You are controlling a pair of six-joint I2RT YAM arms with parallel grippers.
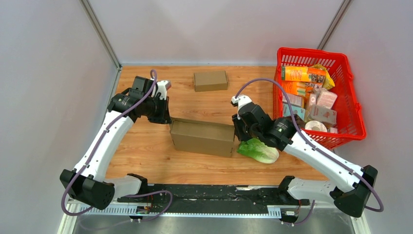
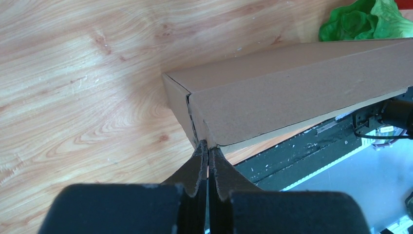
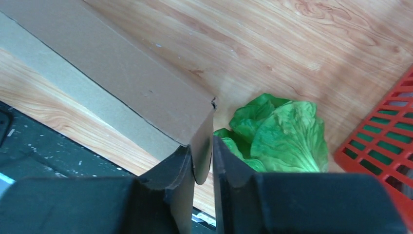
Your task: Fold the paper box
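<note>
Lettuce (image 1: pixel 258 150) crowding box (image 1: pixel 203 137) right end; basket (image 1: pixel 358 105) sitting at desk's right edge. Left claw (image 2: pixel 208 148), right claw (image 3: pixel 200 161) narrow, pinching box ends.

Lettuce (image 1: pixel 258 149) — between box (image 1: pixel 202 137) and basket (image 1: pixel 311 50)

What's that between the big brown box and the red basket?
A green lettuce lies there, just off the big box's right end, which the right gripper pinches. The top view shows it best.
</note>
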